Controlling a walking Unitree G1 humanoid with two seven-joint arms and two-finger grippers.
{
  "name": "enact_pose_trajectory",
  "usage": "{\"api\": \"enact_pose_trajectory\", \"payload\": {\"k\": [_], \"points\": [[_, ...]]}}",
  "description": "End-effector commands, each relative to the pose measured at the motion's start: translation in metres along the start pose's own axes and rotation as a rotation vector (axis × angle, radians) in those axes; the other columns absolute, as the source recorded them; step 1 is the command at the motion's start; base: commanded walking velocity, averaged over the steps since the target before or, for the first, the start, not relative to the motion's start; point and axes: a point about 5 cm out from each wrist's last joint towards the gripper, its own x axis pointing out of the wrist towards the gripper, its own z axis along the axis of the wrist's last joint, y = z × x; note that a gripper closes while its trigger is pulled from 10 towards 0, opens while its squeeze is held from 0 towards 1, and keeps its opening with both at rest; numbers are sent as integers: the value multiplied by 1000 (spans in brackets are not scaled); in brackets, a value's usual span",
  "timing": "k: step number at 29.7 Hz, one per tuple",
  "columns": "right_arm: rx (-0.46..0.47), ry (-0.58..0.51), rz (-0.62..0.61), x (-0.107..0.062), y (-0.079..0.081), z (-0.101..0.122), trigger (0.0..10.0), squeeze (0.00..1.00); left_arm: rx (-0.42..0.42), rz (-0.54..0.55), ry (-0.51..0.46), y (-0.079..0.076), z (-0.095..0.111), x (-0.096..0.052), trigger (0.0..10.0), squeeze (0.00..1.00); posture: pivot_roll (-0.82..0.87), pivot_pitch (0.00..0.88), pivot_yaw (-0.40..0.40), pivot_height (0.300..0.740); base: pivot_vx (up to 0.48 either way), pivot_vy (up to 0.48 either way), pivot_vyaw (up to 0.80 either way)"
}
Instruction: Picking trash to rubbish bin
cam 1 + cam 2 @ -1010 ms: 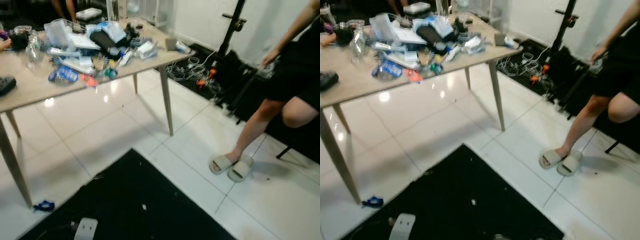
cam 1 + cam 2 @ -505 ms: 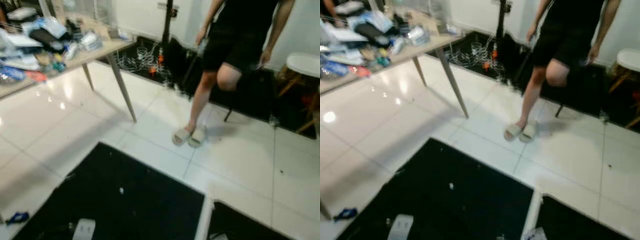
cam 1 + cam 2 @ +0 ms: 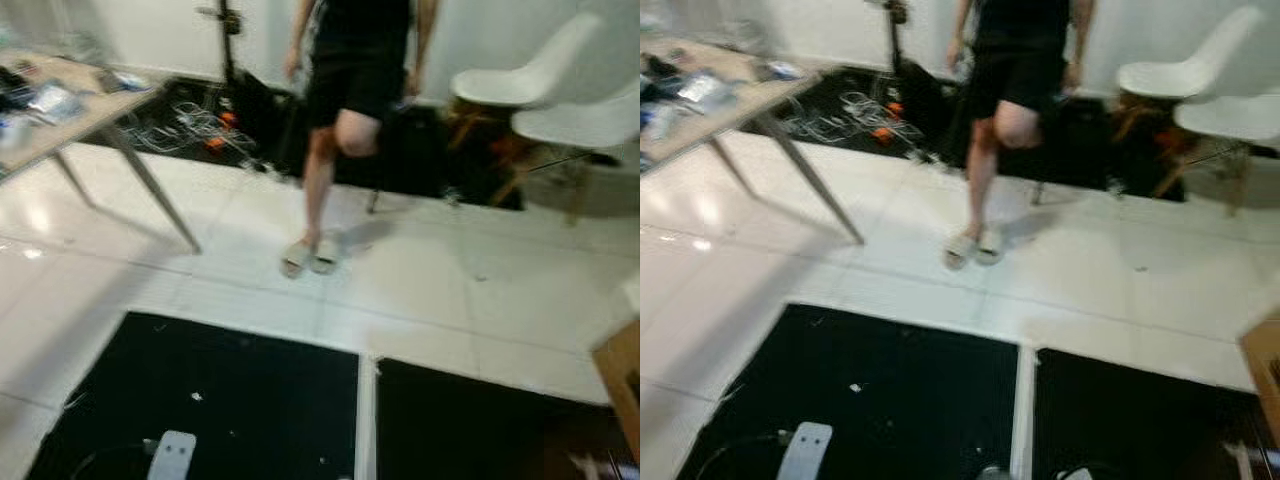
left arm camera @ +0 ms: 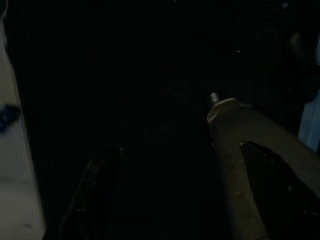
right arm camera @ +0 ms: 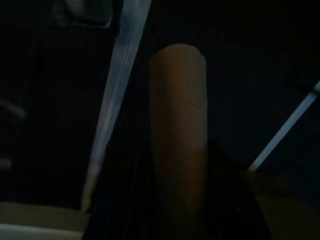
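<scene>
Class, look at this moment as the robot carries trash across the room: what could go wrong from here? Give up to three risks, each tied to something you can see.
1. A person stands close ahead on the tiles; the robot could bump them.
2. The seam between the black floor mats might catch a foot.
3. The right gripper holds a brown cardboard tube that sticks out far past it and could slip.

A brown cardboard tube (image 5: 177, 135) stands gripped between the right pincer (image 5: 175, 200) fingers. Behind it lies dark floor crossed by pale strips.
</scene>
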Motion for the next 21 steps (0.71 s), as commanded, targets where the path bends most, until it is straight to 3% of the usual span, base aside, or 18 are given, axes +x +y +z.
{"api": "enact_pose_trajectory", "payload": {"k": [1, 21], "points": [[-2, 5, -1, 0, -1, -2, 10000, 0, 13, -1, 6, 1, -3, 0, 10000, 0, 11, 80, 26, 740, 0, 0, -775], [-17, 4, 12, 0, 2, 1, 10000, 0, 27, -23, 5, 1, -3, -1, 10000, 0, 14, 89, 27, 740, 0, 0, -775]]}}
